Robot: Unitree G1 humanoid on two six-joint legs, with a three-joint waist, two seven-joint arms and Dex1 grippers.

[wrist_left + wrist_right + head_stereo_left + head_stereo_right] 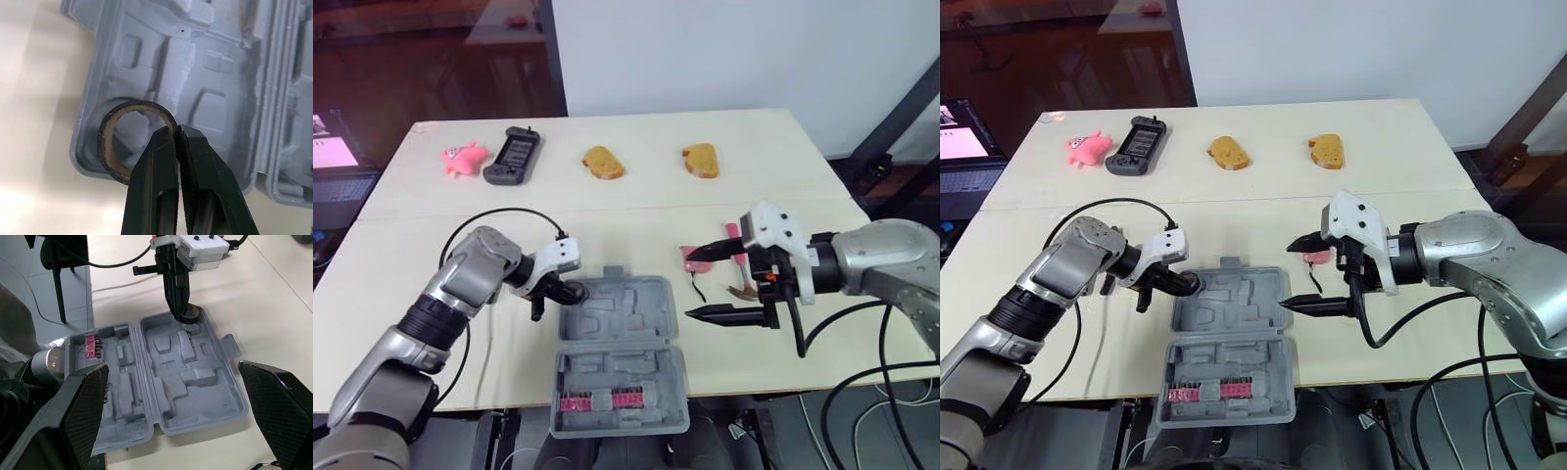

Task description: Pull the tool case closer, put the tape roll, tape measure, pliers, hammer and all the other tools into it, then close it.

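Left gripper (177, 128) of mine clamped on one black tape roll (102, 147), over far-left corner of one open grey plastic tool case (626, 315). Right gripper (692, 286) spread wide, right of case; one pink-handled hammer (736, 245) beside it.

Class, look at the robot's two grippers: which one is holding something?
The left gripper: it is shut on the rim of the tape roll, over a corner of the open tool case. The right gripper is wide open and empty.
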